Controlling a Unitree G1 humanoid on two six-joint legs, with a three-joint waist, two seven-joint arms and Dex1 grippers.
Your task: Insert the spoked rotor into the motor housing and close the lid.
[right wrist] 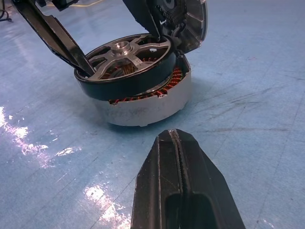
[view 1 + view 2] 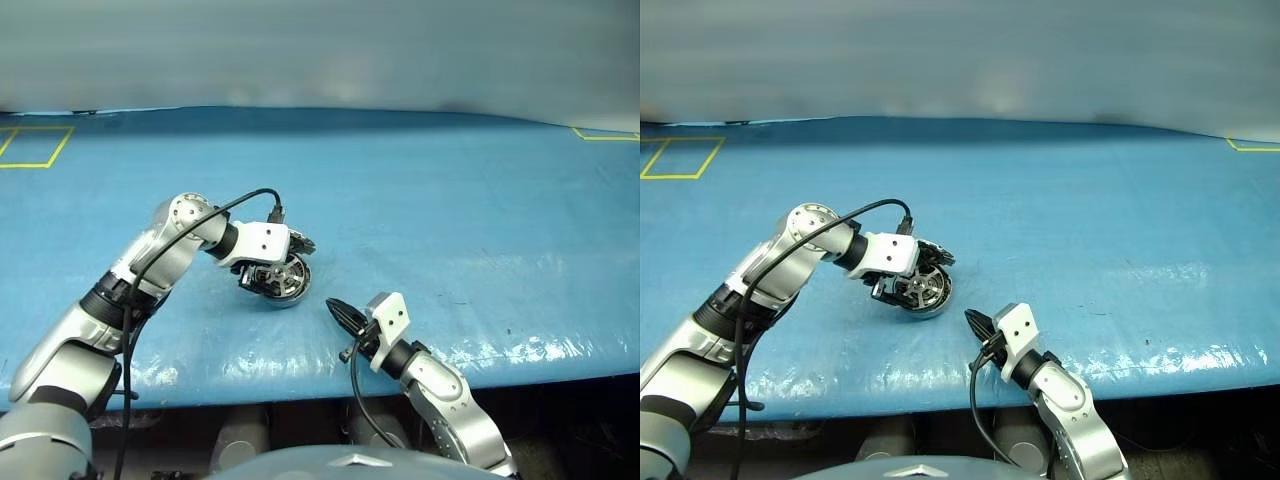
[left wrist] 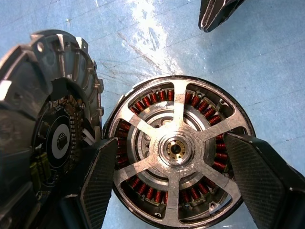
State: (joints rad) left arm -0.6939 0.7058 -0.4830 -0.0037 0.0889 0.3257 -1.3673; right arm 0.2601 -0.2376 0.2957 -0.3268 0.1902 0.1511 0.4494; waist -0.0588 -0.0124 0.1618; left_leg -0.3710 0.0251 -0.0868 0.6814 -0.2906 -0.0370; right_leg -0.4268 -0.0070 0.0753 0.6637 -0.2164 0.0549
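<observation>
The motor housing (image 1: 143, 107), a short grey can with copper windings, stands on the blue table near its front edge. The spoked rotor (image 3: 175, 149) lies on top of it, tilted, with its near side raised and windings showing underneath. The lid (image 3: 52, 119) stands open at the housing's edge, its dark inner face toward the rotor. My left gripper (image 3: 170, 140) points down over the rotor with its fingers (image 3: 97, 186) wide apart on either side of the rim; whether they touch it I cannot tell. My right gripper (image 1: 176, 157) is shut and empty, level, just in front of the housing.
The blue table (image 2: 450, 230) stretches far behind and to both sides of the housing, and its front edge (image 2: 300, 372) lies just below my right gripper (image 2: 340, 312). Yellow tape marks sit at the far left (image 2: 30, 148) and far right (image 2: 605, 135).
</observation>
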